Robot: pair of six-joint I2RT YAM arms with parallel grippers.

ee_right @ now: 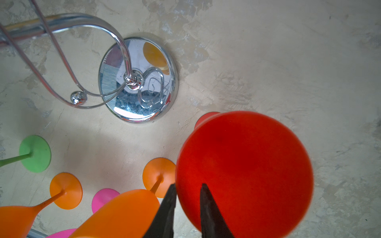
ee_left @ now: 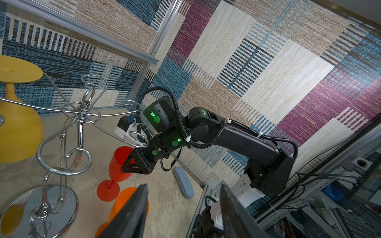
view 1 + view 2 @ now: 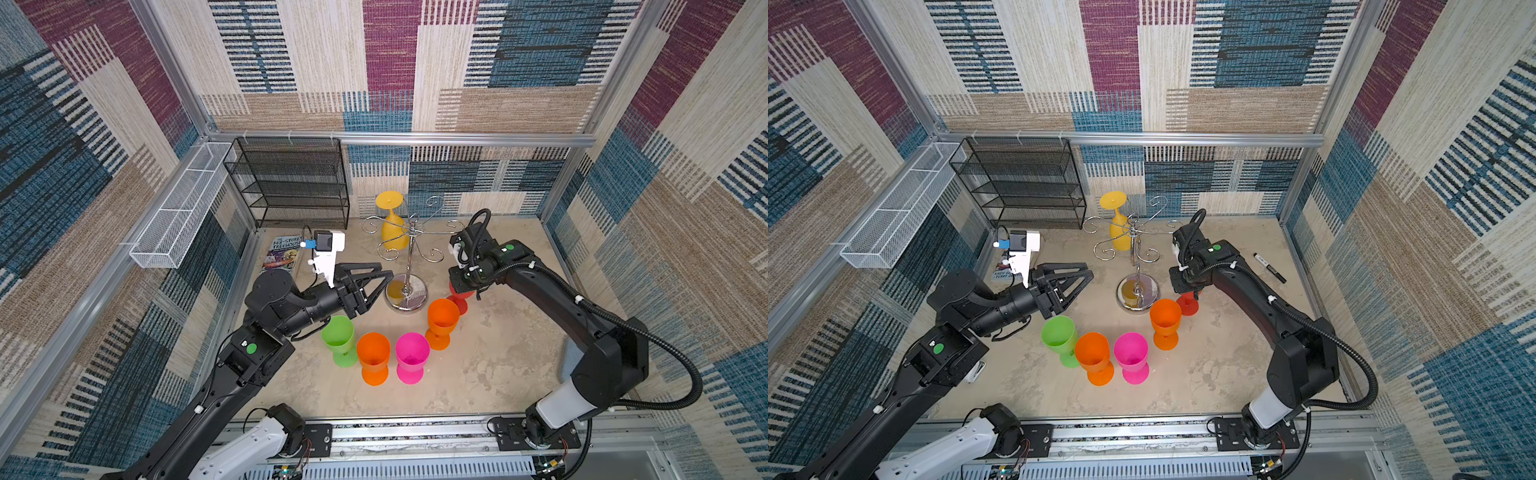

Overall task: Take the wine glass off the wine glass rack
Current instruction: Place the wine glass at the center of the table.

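Right wrist: right gripper (image 1: 188, 186), slightly parted, loosely straddles smooth red wine glass (image 1: 253, 156) rim.

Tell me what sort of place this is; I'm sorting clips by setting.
Probably a robot test cell: an aluminium frame lined with patterned panels, two arms mounted on a front rail, and coloured wine glasses beside the wine glass rack.

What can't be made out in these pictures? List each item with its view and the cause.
- red wine glass: in both top views the right arm covers most of its bowl.
- right gripper: right wrist view cuts off the bases of its fingers.
- yellow wine glass: left wrist view's edge cuts it off.
- book: in a top view the left arm hides part of its cover.
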